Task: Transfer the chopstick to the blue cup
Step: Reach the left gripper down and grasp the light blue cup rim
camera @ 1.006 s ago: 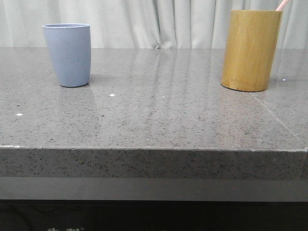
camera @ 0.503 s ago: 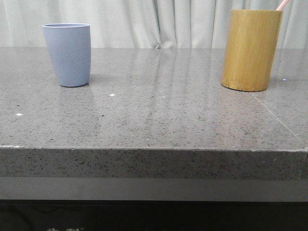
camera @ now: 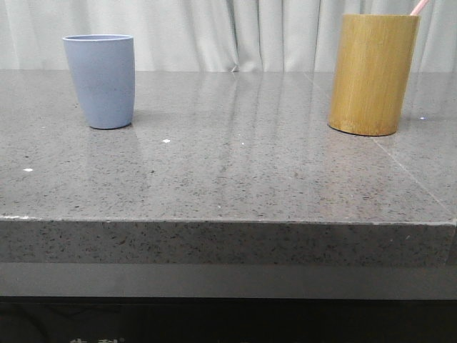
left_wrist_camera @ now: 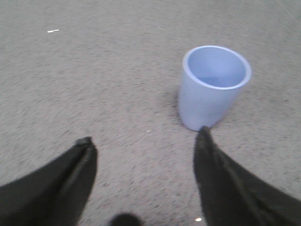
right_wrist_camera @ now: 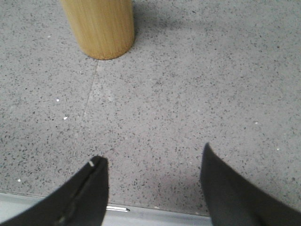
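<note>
The blue cup stands upright at the far left of the grey stone table; it also shows in the left wrist view, empty inside. A pale-pink chopstick end pokes out of the yellow-brown bamboo cylinder at the far right; the rest is hidden inside. My left gripper is open and empty above the table, short of the blue cup. My right gripper is open and empty above the table's front edge, short of the bamboo cylinder. Neither gripper shows in the front view.
The grey speckled table runs between the two cups. Its front edge lies just under my right gripper. A pale curtain hangs behind the table.
</note>
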Tool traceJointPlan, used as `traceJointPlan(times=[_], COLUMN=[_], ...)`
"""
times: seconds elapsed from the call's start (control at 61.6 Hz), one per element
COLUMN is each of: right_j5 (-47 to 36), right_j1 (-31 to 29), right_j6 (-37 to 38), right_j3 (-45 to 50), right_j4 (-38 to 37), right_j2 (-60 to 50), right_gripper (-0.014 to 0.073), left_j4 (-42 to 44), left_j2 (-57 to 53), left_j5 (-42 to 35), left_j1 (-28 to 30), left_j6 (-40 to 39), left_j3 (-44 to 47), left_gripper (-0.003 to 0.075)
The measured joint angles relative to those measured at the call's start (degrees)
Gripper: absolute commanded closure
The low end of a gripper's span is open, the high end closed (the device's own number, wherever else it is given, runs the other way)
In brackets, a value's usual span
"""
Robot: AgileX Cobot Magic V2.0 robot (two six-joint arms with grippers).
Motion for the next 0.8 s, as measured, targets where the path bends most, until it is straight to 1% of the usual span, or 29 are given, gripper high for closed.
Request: traceJointPlan(times=[0.13, 0.211, 0.422, 0.584, 0.795], right_j5=[-0.1, -0.2, -0.3, -0.3, -0.3], right_j1=[0.0, 0.0, 0.0, 0.0, 0.0], right_j6=[-0.1, -0.1, -0.2, -0.2, -0.2], right_j3=[0.0, 0.0, 0.0, 0.0, 0.0], right_j4=[0.2, 0.2, 0.3, 0.3, 0.3], right_j2=[0.0, 0.0, 0.0, 0.0, 0.0], right_gripper=[0.0095, 0.0095, 0.0095, 0.0095, 0.0095], left_j4=[0.0, 0.0, 0.1, 0.1, 1.8], left_j2=[5.0, 8.6, 18.9, 27.6, 37.5], left_j5=[1.9, 4.3, 12.6, 18.1, 23.9], left_j1=[-3.3, -4.0, -4.3, -4.3, -4.3], left_j6=[0.0, 0.0, 0.0, 0.1, 0.2], left_j3=[-5.6, -9.9, -21.7, -30.8, -39.2], left_gripper=[0.0191, 0.0204, 0.0229, 0.023, 0.023])
